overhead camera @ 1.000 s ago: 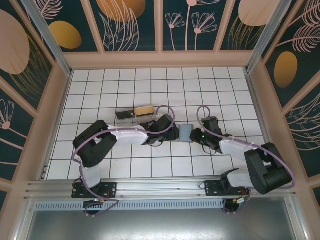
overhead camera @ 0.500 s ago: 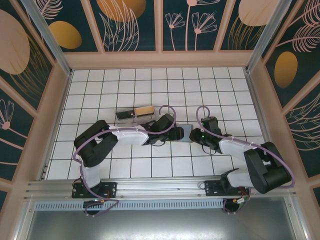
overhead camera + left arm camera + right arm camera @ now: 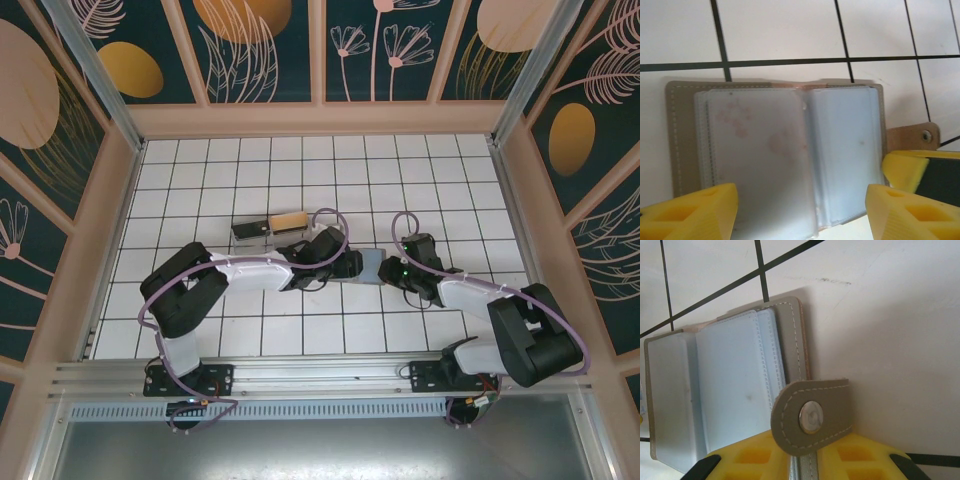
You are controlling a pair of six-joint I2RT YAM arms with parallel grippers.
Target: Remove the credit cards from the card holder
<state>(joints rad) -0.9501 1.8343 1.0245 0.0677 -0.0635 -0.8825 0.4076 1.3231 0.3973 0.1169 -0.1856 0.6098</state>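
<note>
Card holder [image 3: 371,264] open and flat on the white tiled floor [image 3: 300,170], mid-table, between the two grippers. Shows frosted clear sleeves inside a beige stitched cover in the left wrist view [image 3: 790,155]; cannot tell whether the sleeves hold anything. Left gripper [image 3: 800,200] just above the near edge of the holder, yellow fingers [image 3: 695,210] wide apart, one at each side, gripping nothing. Right gripper [image 3: 807,457] at the holder's right edge [image 3: 715,395], fingers together, clamped on the cover, the strap [image 3: 812,415] with the metal snap lying over them. A black block on the floor behind the left arm, well apart from the holder, touching a tan block [image 3: 288,219].
</note>
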